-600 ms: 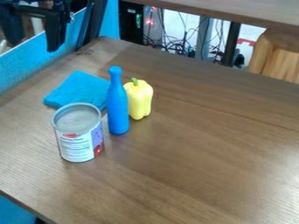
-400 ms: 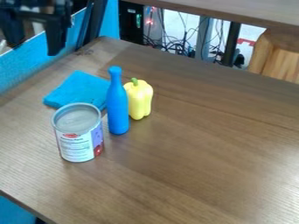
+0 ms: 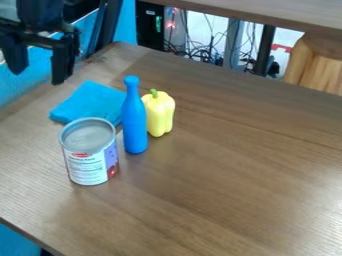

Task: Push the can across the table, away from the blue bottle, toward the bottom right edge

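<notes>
A black gripper (image 3: 39, 67), jaws spread and empty, hangs at upper left near a blue cloth (image 3: 87, 102) lying flat beyond an upright can (image 3: 89, 160), while a blue bottle (image 3: 134, 125) and yellow pepper (image 3: 161, 115) stand alongside, apparently steadied by their bases.

End effector (image 3: 38, 76) lower in cam view, closer to blue cloth (image 3: 87, 101) vs before

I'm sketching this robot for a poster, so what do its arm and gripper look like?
The arm is black where it comes in at the upper left. Its gripper is black too, with two chunky, angular fingers joined by a crosspiece at the top. I can't make out any markings on them.
</notes>
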{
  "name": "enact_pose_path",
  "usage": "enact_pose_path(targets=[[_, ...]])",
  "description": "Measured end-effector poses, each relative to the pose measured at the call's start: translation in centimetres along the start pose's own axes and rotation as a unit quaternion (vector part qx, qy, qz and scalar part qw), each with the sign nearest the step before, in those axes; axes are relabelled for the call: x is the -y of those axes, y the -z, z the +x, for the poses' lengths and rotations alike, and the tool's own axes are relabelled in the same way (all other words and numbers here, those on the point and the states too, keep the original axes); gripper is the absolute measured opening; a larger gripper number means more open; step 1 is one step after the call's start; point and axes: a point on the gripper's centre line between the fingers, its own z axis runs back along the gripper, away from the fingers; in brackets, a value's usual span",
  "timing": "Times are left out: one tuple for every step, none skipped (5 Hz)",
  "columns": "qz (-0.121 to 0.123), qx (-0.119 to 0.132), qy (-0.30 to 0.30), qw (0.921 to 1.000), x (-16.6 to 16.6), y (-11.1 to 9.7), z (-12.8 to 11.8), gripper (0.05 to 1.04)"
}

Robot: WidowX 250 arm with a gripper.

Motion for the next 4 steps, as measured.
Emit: enact_pose_path(targets=[[0.028, -0.02, 0.027, 0.999, -0.6, 2.2, -0.1, 1.001], [0.047, -0.032, 0.043, 0.9974, -1.1, 4.7, -0.1, 1.001], [0.05, -0.025, 0.061, 0.9965, -1.1, 6.2, -0.1, 1.001], [0.043, -0.033, 0.078, 0.9955, -0.8, 6.8, -0.6, 1.001]])
